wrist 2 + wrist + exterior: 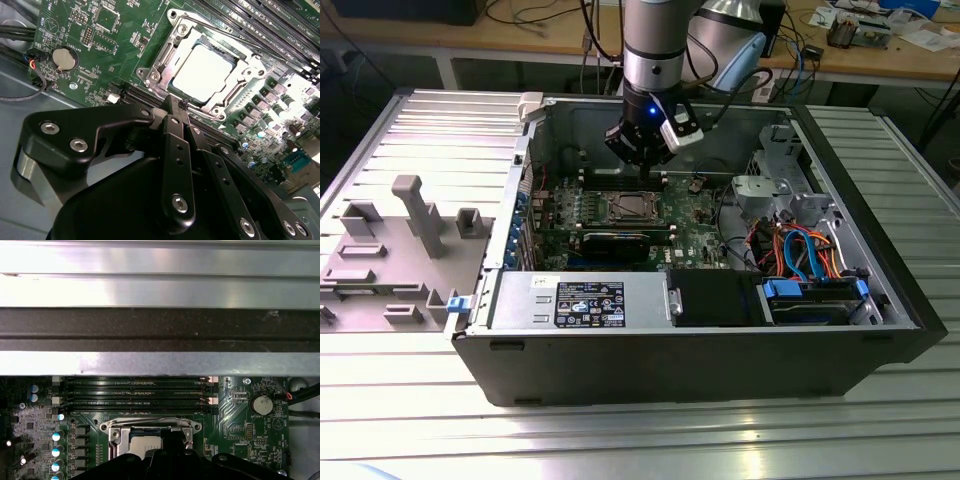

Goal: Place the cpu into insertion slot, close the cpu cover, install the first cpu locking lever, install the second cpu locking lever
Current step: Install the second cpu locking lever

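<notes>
In the exterior view my gripper hangs inside the open computer case, just above and behind the insertion slot on the green motherboard. The cpu, with its pale silver top, lies flat in the slot. The cpu cover, a silver frame, lies down around it. A thin wire lever runs along one side of the socket. My gripper is shut with nothing between its black fingers, the tips close beside the socket's edge. The first wrist view shows the cpu past my gripper.
A round coin battery sits on the board to one side of the socket. Long black memory slots run between the socket and the case wall. In the exterior view, coloured cables and drive bays fill the case's right.
</notes>
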Controlling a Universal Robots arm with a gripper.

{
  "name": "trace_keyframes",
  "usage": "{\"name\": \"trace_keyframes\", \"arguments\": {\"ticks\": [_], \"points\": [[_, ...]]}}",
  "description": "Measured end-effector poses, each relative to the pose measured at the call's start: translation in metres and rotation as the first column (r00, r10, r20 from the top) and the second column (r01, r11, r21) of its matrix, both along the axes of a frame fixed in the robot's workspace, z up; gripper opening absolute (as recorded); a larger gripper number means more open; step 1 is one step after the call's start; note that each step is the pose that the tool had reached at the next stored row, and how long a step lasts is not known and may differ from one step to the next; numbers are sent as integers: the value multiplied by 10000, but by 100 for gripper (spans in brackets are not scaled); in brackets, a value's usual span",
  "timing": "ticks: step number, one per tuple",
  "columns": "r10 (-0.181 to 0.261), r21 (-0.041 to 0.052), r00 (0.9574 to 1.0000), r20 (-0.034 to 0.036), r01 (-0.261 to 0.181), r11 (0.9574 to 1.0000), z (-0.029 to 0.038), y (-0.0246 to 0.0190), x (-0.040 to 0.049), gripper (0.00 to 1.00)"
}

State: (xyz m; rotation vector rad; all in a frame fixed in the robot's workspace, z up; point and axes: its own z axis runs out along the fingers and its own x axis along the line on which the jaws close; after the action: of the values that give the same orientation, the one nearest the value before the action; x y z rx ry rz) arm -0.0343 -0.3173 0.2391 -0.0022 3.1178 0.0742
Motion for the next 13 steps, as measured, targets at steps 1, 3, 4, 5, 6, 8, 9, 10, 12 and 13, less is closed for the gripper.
{"name": "trace_keyframes", "arguments": {"ticks": [1, 3, 4, 5, 6, 8, 9, 10, 12, 13], "points": [[0, -2, 10000, -1, 0, 10000, 2, -1, -1, 11], [-1, -1, 10000, -1, 1, 10000, 12, -1, -2, 11], [-1, -1, 10000, 0, 1, 10000, 21, -1, -2, 11], [-1, -1, 10000, 0, 1, 10000, 29, -1, -2, 11], [-2, 2, 10000, 1, 2, 10000, 29, -3, -2, 11], [-2, -1, 10000, 0, 2, 10000, 30, -47, -2, 11], [-1, 0, 10000, 0, 1, 10000, 29, -64, -2, 11], [0, -1, 10000, -1, 0, 10000, 30, -91, -2, 11], [-1, 0, 10000, 0, 1, 10000, 29, -139, -2, 11], [-2, 0, 10000, 0, 2, 10000, 29, -154, -2, 11]]}}
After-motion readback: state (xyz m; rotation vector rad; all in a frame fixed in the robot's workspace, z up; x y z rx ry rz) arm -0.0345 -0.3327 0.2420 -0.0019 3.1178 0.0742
